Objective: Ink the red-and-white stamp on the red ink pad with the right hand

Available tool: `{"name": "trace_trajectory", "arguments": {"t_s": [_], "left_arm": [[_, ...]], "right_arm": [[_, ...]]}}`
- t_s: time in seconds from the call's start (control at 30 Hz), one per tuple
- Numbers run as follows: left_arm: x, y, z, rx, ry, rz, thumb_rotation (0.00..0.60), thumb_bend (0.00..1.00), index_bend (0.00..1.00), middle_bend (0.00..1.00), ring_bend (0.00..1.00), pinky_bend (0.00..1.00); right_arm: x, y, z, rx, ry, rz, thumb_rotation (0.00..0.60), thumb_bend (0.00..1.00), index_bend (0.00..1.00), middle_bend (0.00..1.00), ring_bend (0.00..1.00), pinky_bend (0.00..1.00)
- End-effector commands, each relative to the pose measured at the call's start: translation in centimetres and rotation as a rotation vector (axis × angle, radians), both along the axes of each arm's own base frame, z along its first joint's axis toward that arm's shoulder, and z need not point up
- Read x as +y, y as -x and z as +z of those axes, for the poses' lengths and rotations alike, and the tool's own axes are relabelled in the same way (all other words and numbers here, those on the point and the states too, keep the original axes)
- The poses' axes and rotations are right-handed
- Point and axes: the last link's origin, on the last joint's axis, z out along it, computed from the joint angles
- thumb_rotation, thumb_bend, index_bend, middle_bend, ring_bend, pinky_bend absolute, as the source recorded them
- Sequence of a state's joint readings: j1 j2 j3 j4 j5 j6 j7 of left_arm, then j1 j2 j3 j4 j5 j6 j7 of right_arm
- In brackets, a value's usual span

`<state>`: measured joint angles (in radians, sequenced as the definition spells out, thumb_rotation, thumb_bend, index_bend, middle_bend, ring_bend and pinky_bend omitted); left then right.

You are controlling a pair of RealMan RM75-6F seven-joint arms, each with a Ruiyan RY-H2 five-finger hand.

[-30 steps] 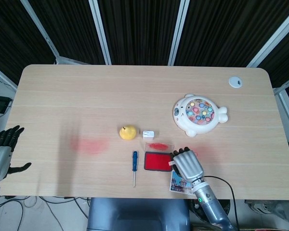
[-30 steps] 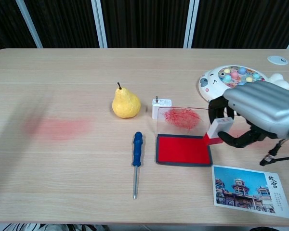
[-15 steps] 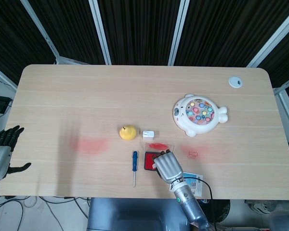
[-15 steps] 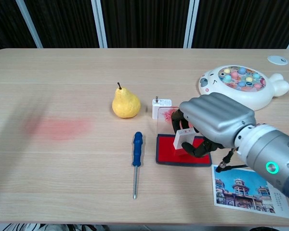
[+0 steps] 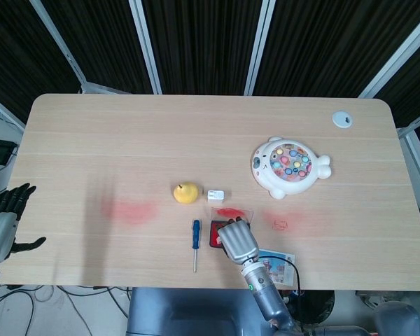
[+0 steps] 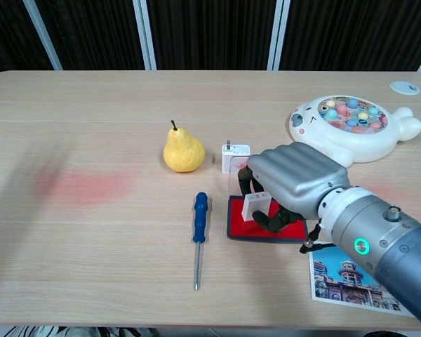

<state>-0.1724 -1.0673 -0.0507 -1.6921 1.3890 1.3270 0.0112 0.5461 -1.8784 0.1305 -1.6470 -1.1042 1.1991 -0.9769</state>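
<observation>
We see R hand [image 6: 289, 184] gripping red-and-white stamp [image 6: 255, 206], base down just over red ink pad [image 6: 240, 226]; blue screwdriver [image 6: 199, 232] at pad's 9 o'clock. L hand [image 5: 5, 217] off table edge, holds nothing, fingers apart.

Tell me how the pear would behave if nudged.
The pear would probably rock, since it stands upright on a wide, rounded base. Its rounded body suggests it might then roll in a curve. The smooth skin looks slippery.
</observation>
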Motion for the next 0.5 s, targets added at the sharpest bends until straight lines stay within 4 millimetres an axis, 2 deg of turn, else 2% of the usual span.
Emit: {"name": "trace_trajectory", "arguments": {"t_s": [0.03,0.5], "left_arm": [[0.0,0.0,0.0,0.0,0.001,0.002,0.6,0.0,0.0,0.0,0.0,0.0],[0.1,0.0,0.0,-0.008,0.003,0.009,0.6,0.0,0.0,0.0,0.0,0.0]], "right_arm": [[-0.2,-0.3,-0.5,-0.015,0.007,0.001,0.6,0.63,0.76,0.62,0.49,0.46],[-1.0,0.0,-2.1,-0.001,0.027,-0.015,0.6,0.63,0.77,0.63,0.49,0.46]]}}
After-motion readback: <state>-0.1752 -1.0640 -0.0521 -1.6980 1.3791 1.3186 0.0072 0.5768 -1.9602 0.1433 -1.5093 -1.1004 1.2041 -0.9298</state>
